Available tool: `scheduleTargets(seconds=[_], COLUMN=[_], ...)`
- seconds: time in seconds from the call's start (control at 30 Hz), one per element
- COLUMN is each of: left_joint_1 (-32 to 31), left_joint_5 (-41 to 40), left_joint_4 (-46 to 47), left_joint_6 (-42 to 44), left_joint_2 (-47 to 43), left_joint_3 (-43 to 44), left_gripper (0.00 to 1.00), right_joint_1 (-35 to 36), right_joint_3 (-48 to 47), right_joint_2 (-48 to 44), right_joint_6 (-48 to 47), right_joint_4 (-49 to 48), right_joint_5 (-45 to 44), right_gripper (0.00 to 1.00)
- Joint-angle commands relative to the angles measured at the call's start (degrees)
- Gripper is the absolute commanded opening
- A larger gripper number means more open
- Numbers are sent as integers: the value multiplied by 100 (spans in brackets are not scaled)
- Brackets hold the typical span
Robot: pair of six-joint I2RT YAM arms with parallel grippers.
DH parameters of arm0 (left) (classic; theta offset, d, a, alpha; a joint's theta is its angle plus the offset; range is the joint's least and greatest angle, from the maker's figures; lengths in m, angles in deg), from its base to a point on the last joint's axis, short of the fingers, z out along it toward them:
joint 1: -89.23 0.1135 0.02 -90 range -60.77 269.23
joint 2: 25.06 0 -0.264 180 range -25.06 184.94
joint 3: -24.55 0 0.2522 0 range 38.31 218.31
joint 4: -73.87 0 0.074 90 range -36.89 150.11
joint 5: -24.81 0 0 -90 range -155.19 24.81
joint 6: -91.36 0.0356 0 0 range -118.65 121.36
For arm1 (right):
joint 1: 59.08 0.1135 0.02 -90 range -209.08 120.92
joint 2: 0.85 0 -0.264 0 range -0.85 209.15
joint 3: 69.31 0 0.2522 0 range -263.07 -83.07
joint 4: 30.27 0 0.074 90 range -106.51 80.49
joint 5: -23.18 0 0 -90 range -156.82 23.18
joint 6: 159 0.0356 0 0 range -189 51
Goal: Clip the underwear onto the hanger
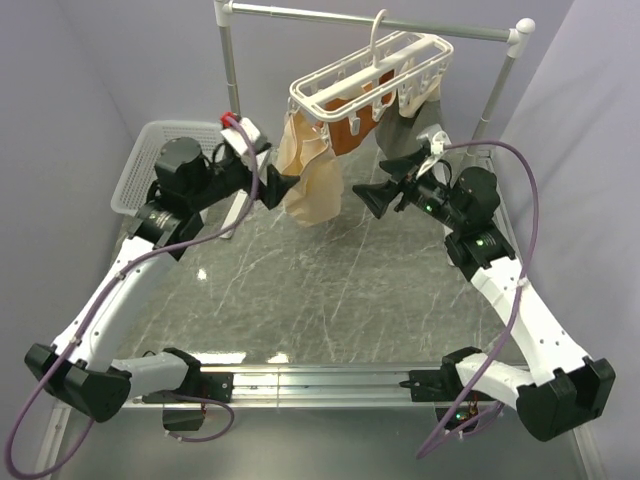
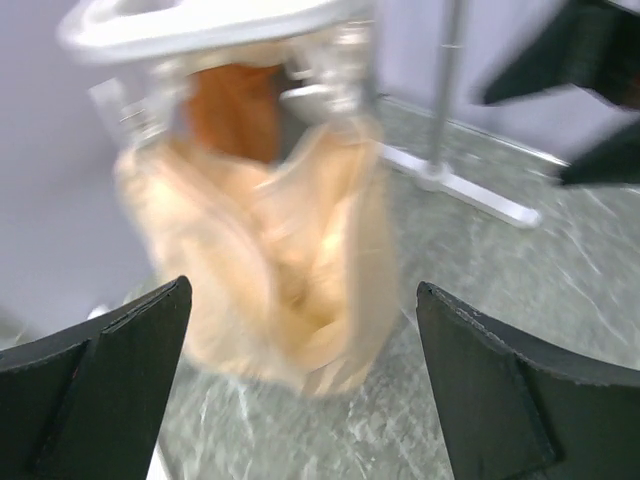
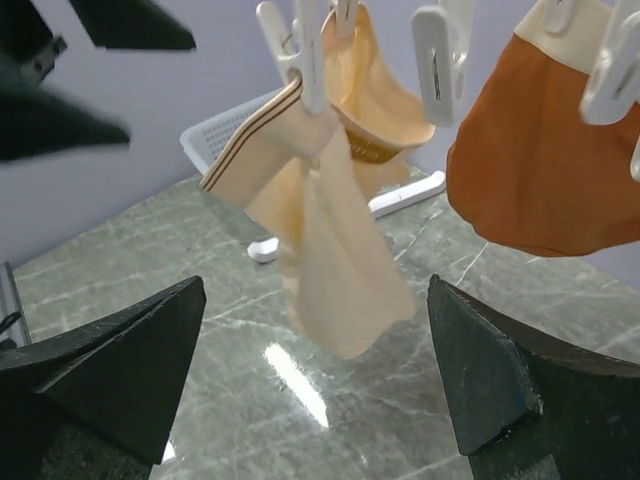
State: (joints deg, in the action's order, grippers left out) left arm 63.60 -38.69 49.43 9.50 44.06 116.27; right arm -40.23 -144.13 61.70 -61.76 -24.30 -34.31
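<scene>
The beige underwear hangs from white clips of the white hanger, which is hooked on the rail. It dangles between my two grippers and neither touches it. My left gripper is open just left of the cloth; in its wrist view the blurred underwear hangs ahead of the wide-apart left gripper. My right gripper is open on the right side. In the right wrist view the underwear hangs beyond the open right gripper, its striped waistband pinched by a clip.
A rust-orange garment and a grey garment also hang from the hanger. The rail stands on two white posts with a foot on the marble table. A white mesh basket sits at the back left.
</scene>
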Motion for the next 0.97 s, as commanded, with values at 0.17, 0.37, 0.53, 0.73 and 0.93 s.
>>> scheduleTargets(seconds=[0.17,0.37,0.53,0.73,0.93], left_joint_1=[1208,2157,2369,2282,2106], left_joint_5=[-1455,-1192,-1217,-1454,-1447], left_joint_4=[-1258,-3044,-2283,-1939,-1797], left_joint_6=[-1254,-1535,-1482,-1816,-1711], left_joint_2=[223,1551,1403,1473,1253], left_joint_3=[430,1415,626,-25,-325], left_gripper=[99,99,99,99,99], right_joint_1=[-75,-530,-848,-962,-1093], right_joint_3=[217,165,384,797,841], right_joint_2=[-646,-568,-323,-444,-506], right_joint_6=[-372,-241,-469,-804,-585], right_joint_4=[691,1534,1956,2115,1887], right_joint_5=[-472,-1027,-1168,-1229,-1247], right_gripper=[99,100,100,100,100])
